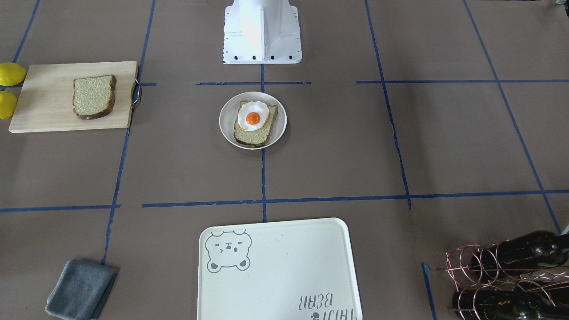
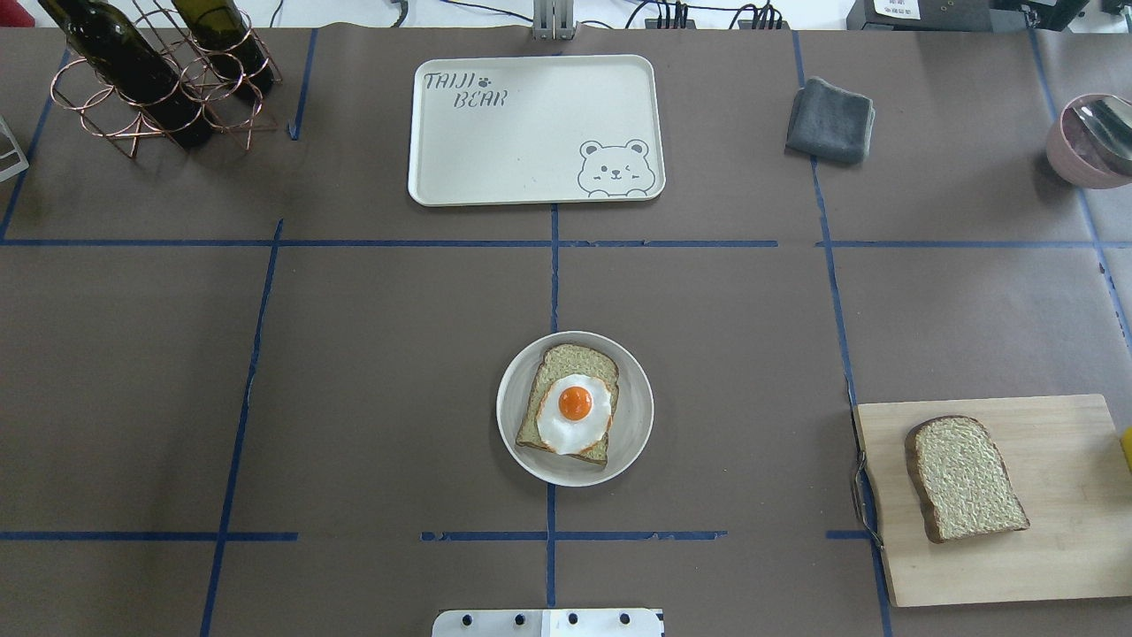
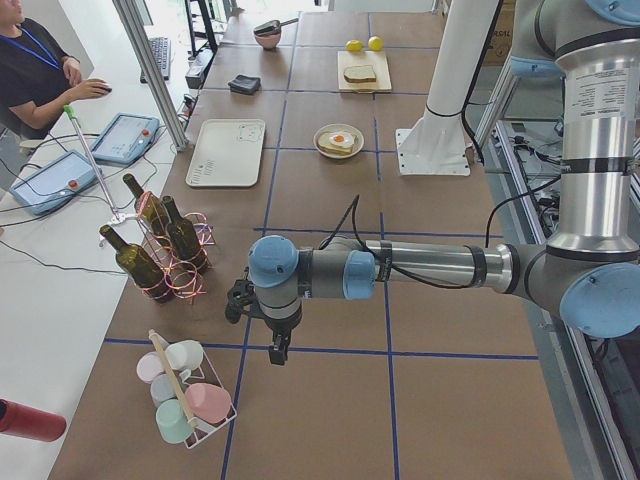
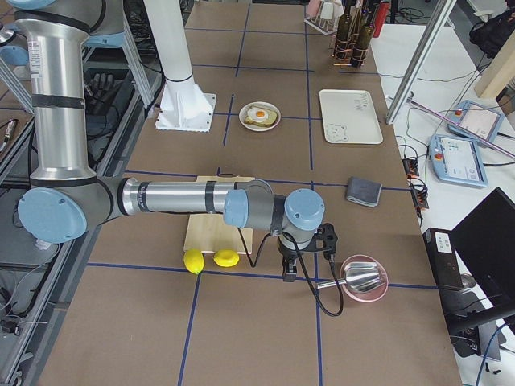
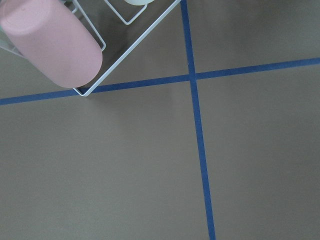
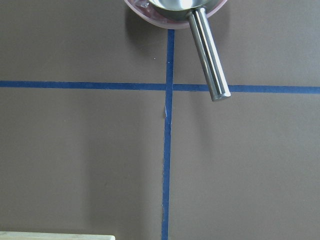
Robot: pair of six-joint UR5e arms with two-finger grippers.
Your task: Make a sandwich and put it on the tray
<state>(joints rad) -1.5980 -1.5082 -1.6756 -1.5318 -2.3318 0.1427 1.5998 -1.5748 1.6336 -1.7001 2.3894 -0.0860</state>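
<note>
From across the table, we saw the tray (image 1: 284, 266) at the near edge, its lower side cut off by the frame and its grey lettering upside down and partly lost. The sandwich was not assembled. 1 bread slice (image 1: 254, 137) lay on the round plate (image 1: 227, 129) at mid-table with the egg (image 1: 252, 117) on top, well apart from the tray. The second slice (image 1: 93, 97) lay on the cutting board (image 1: 44, 102), and 2 lemons (image 1: 10, 74) beside the board were clipped by the frame edge. From overhead, the tray's lettering read "TAIJI BEAR" with a paw mark, and a bear face sat in the opposite corner. A pink bowl (image 2: 1074, 155) was cut by the right edge. In the left side view, the left gripper (image 3: 277, 352) hung pointing down over the table between the bottle rack (image 3: 165, 250) and the cup rack (image 3: 190, 400), too small for us to tell how its jaws stood. In the right side view, the right gripper (image 4: 287, 275) hung just beside the pink bowl, and again we could not tell whether it was spread or closed. The left wrist view gave us only brown paper, blue tape, part of the white wire cup rack, the edge of a pale cup and a pink cup (image 5: 50, 45), which was cropped at the corner. The right wrist view showed a metal handle (image 6: 207, 55) sticking out of the bowl, most of the bowl being out of frame, and a sliver of the cutting board at the bottom.
</note>
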